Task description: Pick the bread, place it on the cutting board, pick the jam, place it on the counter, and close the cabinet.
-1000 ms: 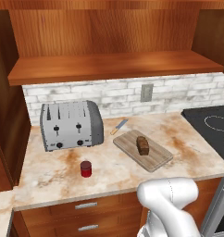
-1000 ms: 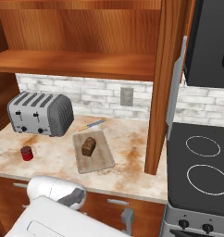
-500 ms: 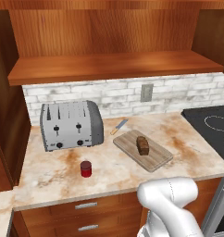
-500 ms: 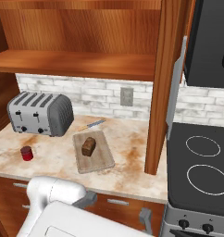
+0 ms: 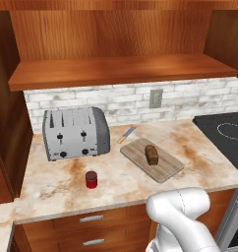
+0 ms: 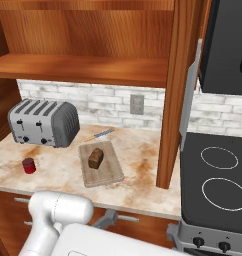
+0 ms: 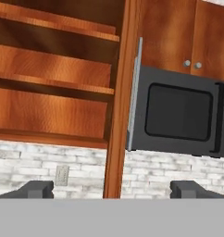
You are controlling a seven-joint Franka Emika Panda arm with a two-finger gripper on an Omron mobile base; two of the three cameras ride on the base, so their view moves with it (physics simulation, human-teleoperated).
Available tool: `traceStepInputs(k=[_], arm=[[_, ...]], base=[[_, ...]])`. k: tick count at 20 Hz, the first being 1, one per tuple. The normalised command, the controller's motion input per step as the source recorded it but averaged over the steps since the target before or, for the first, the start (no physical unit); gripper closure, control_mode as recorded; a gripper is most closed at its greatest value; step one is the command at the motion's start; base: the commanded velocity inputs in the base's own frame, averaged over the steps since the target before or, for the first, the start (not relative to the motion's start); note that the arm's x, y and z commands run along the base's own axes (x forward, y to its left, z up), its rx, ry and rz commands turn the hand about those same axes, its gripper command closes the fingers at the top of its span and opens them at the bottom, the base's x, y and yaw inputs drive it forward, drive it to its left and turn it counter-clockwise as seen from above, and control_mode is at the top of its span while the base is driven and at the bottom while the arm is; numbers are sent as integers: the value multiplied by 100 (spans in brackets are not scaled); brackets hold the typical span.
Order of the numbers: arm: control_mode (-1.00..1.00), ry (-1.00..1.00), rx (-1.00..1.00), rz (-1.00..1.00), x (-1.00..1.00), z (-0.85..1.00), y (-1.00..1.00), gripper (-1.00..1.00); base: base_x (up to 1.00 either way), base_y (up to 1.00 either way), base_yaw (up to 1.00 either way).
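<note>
Since a sec ago the things on the counter (image 5: 190, 152) sit the same; in the right base view the white arm looks a bit shifted at the bottom, w/ more of its body in sight.

The bread (image 5: 151, 154) lies on the cutting board (image 5: 165, 170), near the middle. The board lies flat on the counter, right of the toaster (image 5: 75, 133). A small knife (image 5: 126, 134) lies behind the board, near the brick wall (image 5: 190, 98), between toaster & board.

The jam (image 5: 91, 179) stands upright on the counter in front of the toaster, near the front edge, well apart from the board. In the right base view the jam (image 6: 28, 165) is at the far left & the bread (image 6: 95, 158) is on the board (image 6: 105, 172) in the middle.

The cabinet (image 6: 174, 90) is open. Its door sticks out edge-on toward the robot, w/ a silver bar handle (image 6: 190, 92) on it, just left of the stove (image 6: 218, 185). The shelves inside are bare wood.

In the hand view the gripper (image 7: 114, 190) has its two dark tips spread wide, holding nothing. It looks at the cabinet door edge (image 7: 117, 97) & handle, w/ a microwave (image 7: 178, 113) to the right of it.
</note>
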Motion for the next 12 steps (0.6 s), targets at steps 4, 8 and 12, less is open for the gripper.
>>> traceStepInputs(k=[4, 8, 12], arm=[[-100, 0, 0, 7, 0, 0, -4, -100], [-100, 0, 0, 7, 0, 0, -3, -100], [-100, 0, 0, 5, 0, 0, -6, -100]], base=[[0, 0, 0], [0, 0, 0], [0, 0, 0]])
